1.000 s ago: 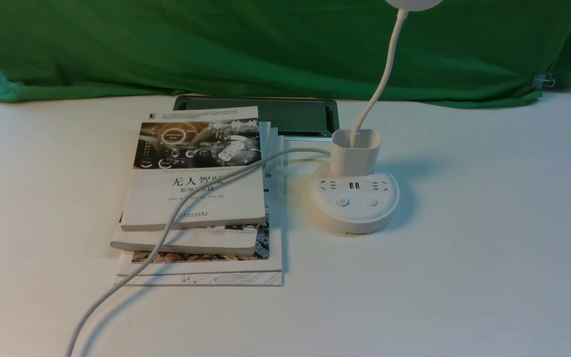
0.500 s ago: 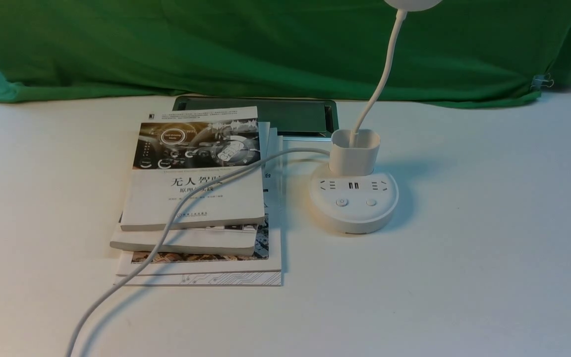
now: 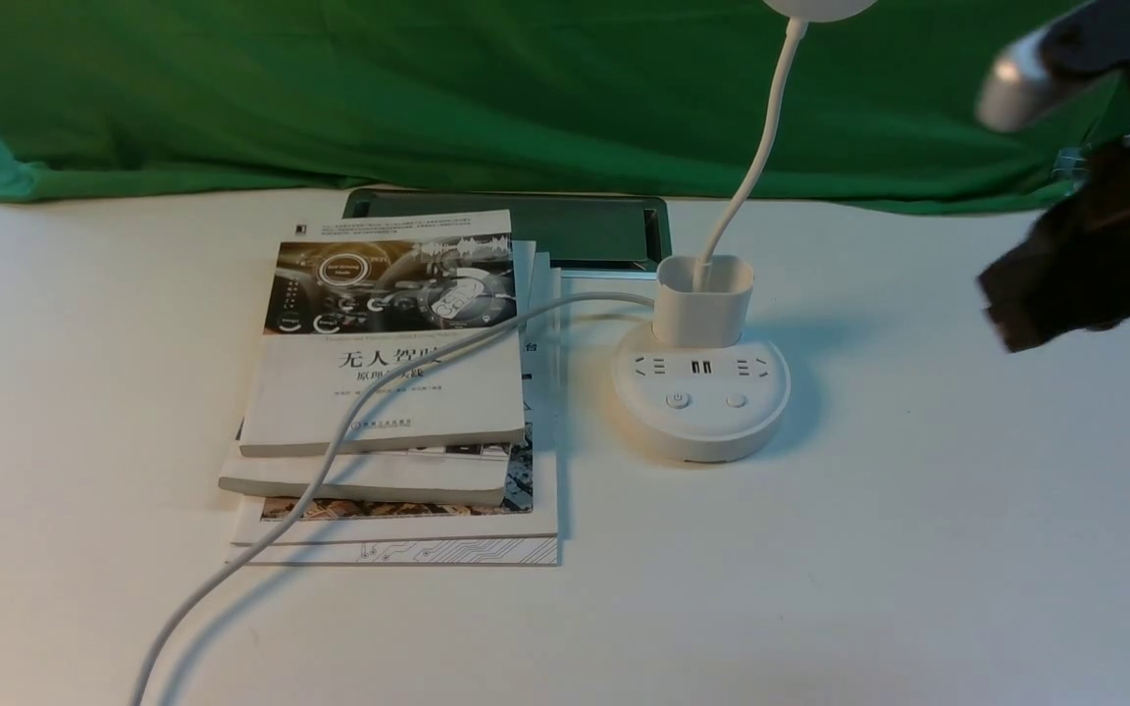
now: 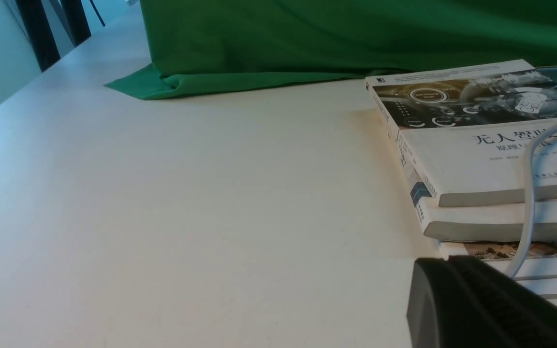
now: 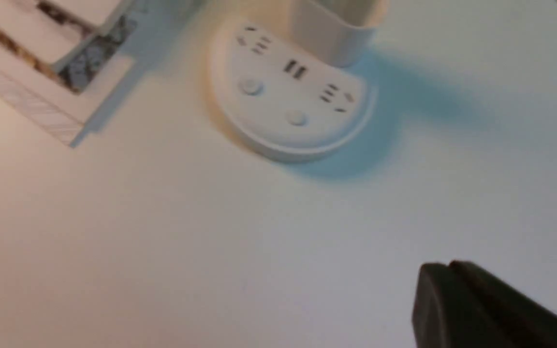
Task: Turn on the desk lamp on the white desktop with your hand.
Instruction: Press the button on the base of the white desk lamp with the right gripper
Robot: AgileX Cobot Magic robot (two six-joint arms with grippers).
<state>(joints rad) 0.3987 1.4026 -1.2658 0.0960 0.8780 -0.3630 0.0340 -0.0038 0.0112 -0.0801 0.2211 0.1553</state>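
Observation:
The white desk lamp stands on the white desktop just right of a stack of books. Its round base bears sockets, USB ports and two buttons. A cup holder and a thin neck rise to the head at the top edge. It also shows in the right wrist view. My right gripper, blurred, hangs in the air at the right edge, well right of the lamp; its jaws are shut and empty. My left gripper is shut and empty, held above the desktop short of the books.
A stack of books lies left of the lamp, with the long white cable running across it toward the front edge. A dark tray lies behind the books. Green cloth hangs along the back.
My right arm and gripper have come into the front view at the right edge; before, they were out of view. The lamp, books and cable have not moved.

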